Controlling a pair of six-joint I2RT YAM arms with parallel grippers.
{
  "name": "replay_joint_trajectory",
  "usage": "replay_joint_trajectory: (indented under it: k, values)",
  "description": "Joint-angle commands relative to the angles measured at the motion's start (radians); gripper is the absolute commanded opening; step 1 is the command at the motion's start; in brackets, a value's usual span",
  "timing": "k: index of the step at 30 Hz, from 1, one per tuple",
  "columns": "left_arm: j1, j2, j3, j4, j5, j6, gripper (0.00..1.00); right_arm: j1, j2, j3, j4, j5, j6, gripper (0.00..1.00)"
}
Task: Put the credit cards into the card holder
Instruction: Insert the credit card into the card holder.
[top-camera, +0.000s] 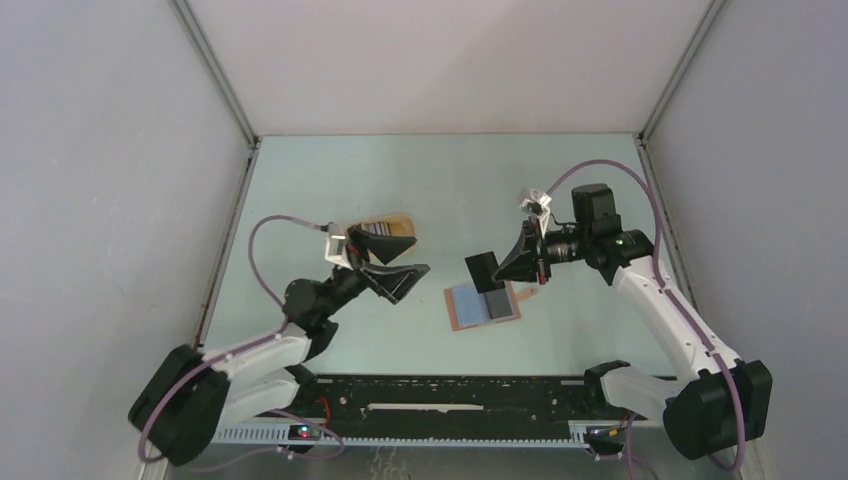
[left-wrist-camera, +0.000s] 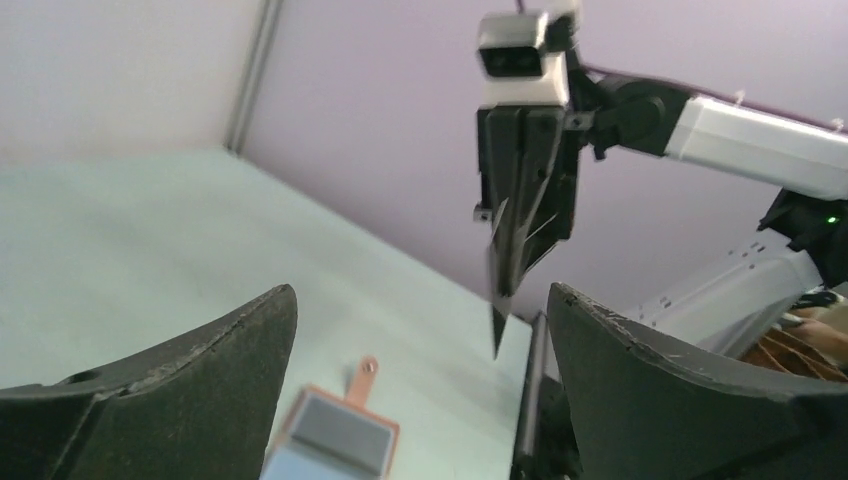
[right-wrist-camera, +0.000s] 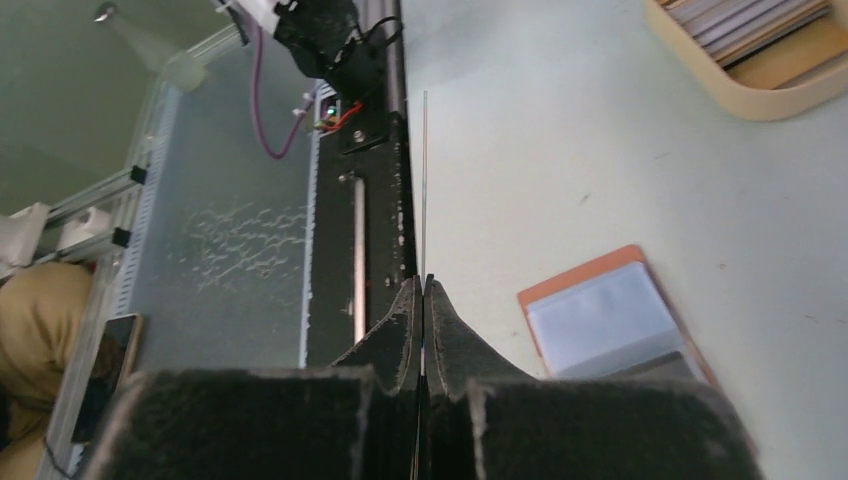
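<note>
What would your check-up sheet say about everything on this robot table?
Surface: pale green table, flat.
Job's things: card holder lies open; dark credit card held in the air near it; more cards in the tray.
Clutter: yellow tray; nothing else seen.
Tools: left tool open, empty; right tool shut on the dark credit card.
Cables: purple cables, looped, not snagged.
Surroundings: grey walls.

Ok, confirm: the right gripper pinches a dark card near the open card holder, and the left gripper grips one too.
Wrong on the left gripper: the left wrist view shows it wide open, holding nothing. The right gripper does pinch a dark card near the open card holder.
</note>
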Motion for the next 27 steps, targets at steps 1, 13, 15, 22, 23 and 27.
replay_joint_trajectory:
  k: [1, 13, 15, 22, 23, 27]
  values:
    - [-0.046, 0.190, 0.001, 0.227, 0.040, -0.099, 0.99, 0.001, 0.009, -0.019, 0.105, -0.130, -0.008, 0.00]
    - [-0.251, 0.391, 0.059, 0.278, -0.082, -0.038, 0.82, 0.031, 0.123, 0.000, 0.131, -0.138, 0.069, 0.00]
    - [-0.252, 0.411, 0.068, 0.286, -0.101, -0.059, 0.77, 0.037, 0.132, 0.000, 0.133, -0.140, 0.072, 0.00]
    - [-0.251, 0.448, 0.099, 0.288, -0.102, -0.101, 0.61, 0.070, 0.159, 0.001, 0.141, -0.133, 0.074, 0.00]
    - [-0.251, 0.450, 0.103, 0.288, -0.099, -0.104, 0.60, 0.074, 0.164, 0.003, 0.132, -0.132, 0.067, 0.00]
    - [-0.252, 0.460, 0.108, 0.288, -0.092, -0.109, 0.48, 0.079, 0.180, 0.022, 0.093, -0.132, 0.035, 0.00]
